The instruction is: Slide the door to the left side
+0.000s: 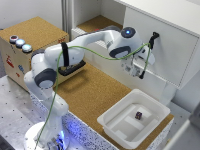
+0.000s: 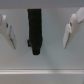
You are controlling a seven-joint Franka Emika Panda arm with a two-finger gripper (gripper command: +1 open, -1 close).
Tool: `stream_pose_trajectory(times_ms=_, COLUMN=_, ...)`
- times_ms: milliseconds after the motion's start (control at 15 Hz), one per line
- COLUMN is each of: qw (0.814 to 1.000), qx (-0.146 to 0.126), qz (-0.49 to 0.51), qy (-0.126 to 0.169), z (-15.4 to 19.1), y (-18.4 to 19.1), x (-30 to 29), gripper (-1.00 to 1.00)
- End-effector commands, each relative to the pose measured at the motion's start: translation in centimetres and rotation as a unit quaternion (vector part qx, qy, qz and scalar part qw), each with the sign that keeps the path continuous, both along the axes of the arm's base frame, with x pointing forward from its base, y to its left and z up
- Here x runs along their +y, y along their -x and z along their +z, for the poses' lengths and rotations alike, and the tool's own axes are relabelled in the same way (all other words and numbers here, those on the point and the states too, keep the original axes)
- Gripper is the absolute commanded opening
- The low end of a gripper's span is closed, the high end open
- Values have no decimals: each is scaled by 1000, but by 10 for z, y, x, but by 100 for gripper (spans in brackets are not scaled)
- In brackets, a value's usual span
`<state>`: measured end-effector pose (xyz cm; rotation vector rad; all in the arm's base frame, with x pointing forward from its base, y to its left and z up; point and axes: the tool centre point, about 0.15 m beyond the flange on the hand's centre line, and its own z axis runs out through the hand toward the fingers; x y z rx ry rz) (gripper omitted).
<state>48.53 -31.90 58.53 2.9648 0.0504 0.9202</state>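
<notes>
I see the door [image 1: 165, 47] as the big white panel of the cabinet at the exterior view's right, behind the cork-topped desk [image 1: 95, 95], with the white bin [image 1: 117, 122] near the front edge. My arm [image 1: 90, 47] reaches across the desk toward the door's small black handle [image 1: 153, 40]. In the wrist view the tool [image 2: 41, 31] is spread wide and holds nothing, its two pale fingers [image 2: 9, 32] standing on either side of the handle with clear gaps. My worry is a poor bite: if the fingers close off-centre or too shallow, the handle may slip out once I pull sideways, or the door may bind in its track.
</notes>
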Motion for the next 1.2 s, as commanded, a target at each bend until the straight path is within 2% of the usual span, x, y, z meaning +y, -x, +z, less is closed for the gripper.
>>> stream_pose_trajectory(times_ms=0, qw=997, qx=50, qz=42, qy=-41, z=15, y=-49, x=-10, gripper=100)
stream_pose_trajectory(times_ms=400, qw=997, qx=35, qz=34, qy=-55, z=15, y=-76, x=-15, gripper=100)
stream_pose_trajectory(times_ms=533, qw=997, qx=15, qz=50, qy=-63, z=15, y=-73, x=-14, gripper=100)
stream_pose_trajectory(times_ms=600, qw=997, qx=-3, qz=52, qy=-55, z=15, y=-68, x=-12, gripper=100)
stream_pose_trajectory(times_ms=667, qw=996, qx=-5, qz=58, qy=-61, z=14, y=-65, x=-11, gripper=100)
stream_pose_trajectory(times_ms=867, qw=997, qx=-15, qz=61, qy=-51, z=11, y=-59, x=-5, gripper=100)
stream_pose_trajectory(times_ms=1067, qw=998, qx=-37, qz=48, qy=-10, z=5, y=-51, x=3, gripper=100)
stream_pose_trajectory(times_ms=1133, qw=998, qx=-36, qz=50, qy=-13, z=4, y=-51, x=5, gripper=100)
